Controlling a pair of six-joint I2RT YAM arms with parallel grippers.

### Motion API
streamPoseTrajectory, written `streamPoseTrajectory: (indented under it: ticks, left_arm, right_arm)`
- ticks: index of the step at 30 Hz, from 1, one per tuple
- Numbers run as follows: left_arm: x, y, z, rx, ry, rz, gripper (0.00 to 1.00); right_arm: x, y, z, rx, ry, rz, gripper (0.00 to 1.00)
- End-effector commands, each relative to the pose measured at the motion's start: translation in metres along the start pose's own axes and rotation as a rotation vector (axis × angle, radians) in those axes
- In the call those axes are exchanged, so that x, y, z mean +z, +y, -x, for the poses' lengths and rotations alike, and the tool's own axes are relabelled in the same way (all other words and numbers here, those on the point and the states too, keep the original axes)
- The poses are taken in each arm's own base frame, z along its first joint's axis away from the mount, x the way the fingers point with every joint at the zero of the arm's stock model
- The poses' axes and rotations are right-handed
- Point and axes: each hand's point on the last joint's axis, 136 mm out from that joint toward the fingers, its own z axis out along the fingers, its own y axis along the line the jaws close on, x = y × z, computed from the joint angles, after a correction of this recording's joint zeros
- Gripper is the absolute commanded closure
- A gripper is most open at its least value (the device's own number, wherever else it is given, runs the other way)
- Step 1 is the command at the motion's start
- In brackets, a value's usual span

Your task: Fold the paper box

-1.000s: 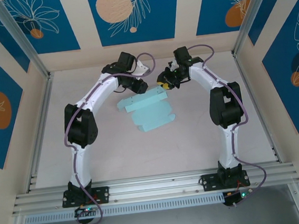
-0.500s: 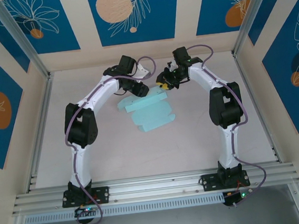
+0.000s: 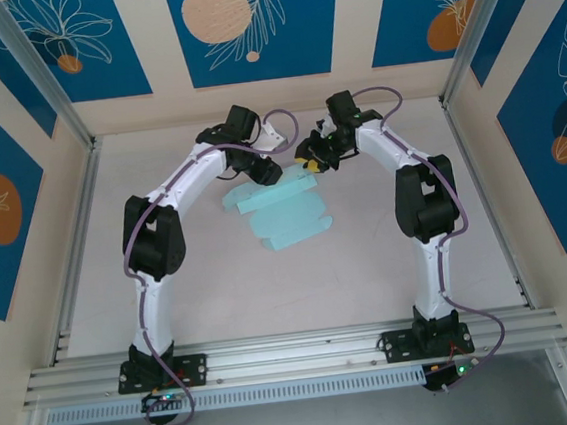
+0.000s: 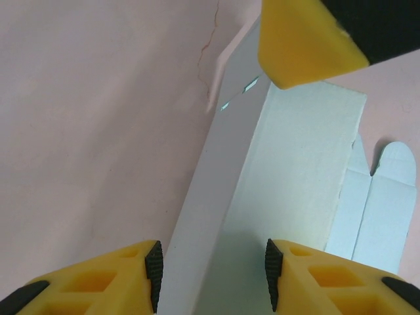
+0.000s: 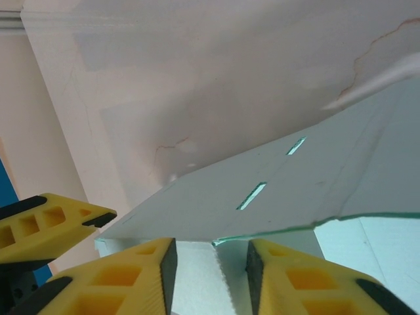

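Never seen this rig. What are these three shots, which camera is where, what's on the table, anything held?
Two white robot arms are bolted at the near edge of a table. The overhead picture looks down from behind them: the left pincer and right pincer meet at the far edge of the paper box, a pale mint die-cut card lying mostly flat. The other two pictures come from a camera on each wrist; the two yellow wedges at the bottom are that arm's own fingers. Both show a slotted flap that appears lifted off the table. Each pincer's jaws stand apart, straddling the card; nothing looks clamped.
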Motion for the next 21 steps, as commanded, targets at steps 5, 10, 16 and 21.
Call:
streamPoseTrajectory:
  ticks: [5, 10, 16, 21]
  left_arm:
    - [0.004, 0.003, 0.0, 0.021, 0.037, 0.011, 0.54]
    - [0.007, 0.004, -0.001, 0.022, 0.047, 0.015, 0.54]
    - [0.012, 0.005, -0.004, 0.016, 0.057, 0.012, 0.54]
    - [0.013, 0.006, -0.004, 0.017, 0.057, 0.018, 0.54]
  right_arm:
    - [0.004, 0.003, -0.006, -0.031, 0.034, 0.002, 0.57]
    - [0.005, 0.006, -0.008, -0.051, 0.05, 0.02, 0.56]
    - [0.012, 0.007, -0.015, -0.065, 0.082, 0.028, 0.51]
    - [0.015, 0.004, -0.021, -0.08, 0.093, 0.021, 0.5]
